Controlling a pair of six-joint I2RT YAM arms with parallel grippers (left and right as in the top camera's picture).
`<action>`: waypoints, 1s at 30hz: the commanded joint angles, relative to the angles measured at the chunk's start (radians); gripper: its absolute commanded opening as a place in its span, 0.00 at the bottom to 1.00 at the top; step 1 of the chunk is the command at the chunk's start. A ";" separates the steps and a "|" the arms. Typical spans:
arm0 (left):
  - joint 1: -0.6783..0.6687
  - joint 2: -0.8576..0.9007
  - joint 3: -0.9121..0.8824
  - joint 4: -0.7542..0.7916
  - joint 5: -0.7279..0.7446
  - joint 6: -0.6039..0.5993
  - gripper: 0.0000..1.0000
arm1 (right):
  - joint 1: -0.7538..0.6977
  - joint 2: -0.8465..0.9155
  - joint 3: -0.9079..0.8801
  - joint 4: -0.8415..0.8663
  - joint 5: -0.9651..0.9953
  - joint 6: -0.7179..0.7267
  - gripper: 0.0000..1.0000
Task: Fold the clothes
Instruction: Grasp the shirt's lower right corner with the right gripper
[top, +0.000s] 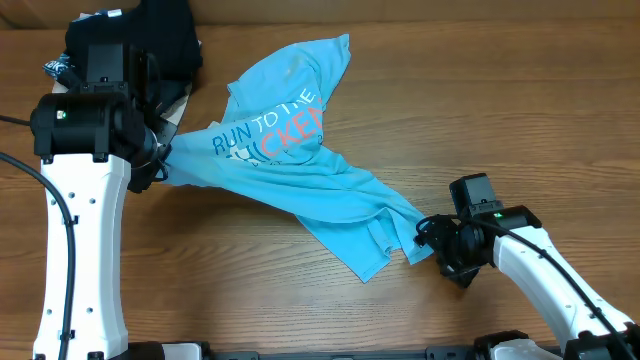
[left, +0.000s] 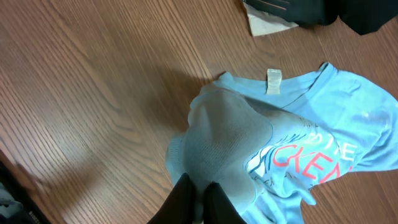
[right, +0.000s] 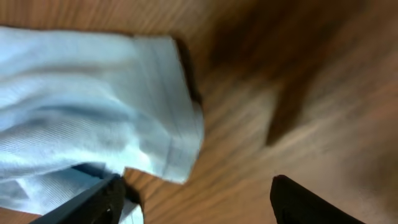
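1 light-blue T-shirt (top: 300, 185) lies crumpled across the mid of the overhead frame, on the wood table (top: 330, 310). It runs from the L gripper at centre-left down to the R gripper at lower right, w/ 1 flap reaching up toward top centre. The lettering faces up: "RUN TO THE" plus red letters, partly lost in folds. 1 white neck label (left: 274, 81) shows in the L wrist view, upper right of centre.

2 arms, 2 grippers. The L gripper (top: 160, 165) sits at centre-left of the overhead frame. In its own view the fingers (left: 186, 199) are at bottom centre, pressed together and pinching a bunched fold of the shirt that rises off the table toward them.

The R gripper (top: 432, 238) is at lower right, at the shirt's far corner. In its wrist view the jaws are spread wide, 1 finger in the lower left and 1 in the lower right, w/ bare wood between. The shirt's hemmed edge (right: 177, 134) fills the left half, touching or just over the lower-left finger; nothing is pinched.

1 pile of dark garments (top: 160, 35) sits at upper left, apart from the shirt, w/ 1 pale sheet (left: 267, 23) poking out beneath it.
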 joint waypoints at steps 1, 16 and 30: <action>0.004 -0.020 0.026 0.002 0.004 0.023 0.09 | 0.029 0.001 -0.042 0.054 0.048 -0.070 0.77; 0.004 -0.020 0.026 0.001 0.014 0.023 0.09 | 0.208 0.003 -0.097 0.148 0.097 0.123 0.77; 0.004 -0.020 0.026 0.002 0.014 0.030 0.09 | 0.209 0.232 -0.097 0.237 0.124 0.152 0.73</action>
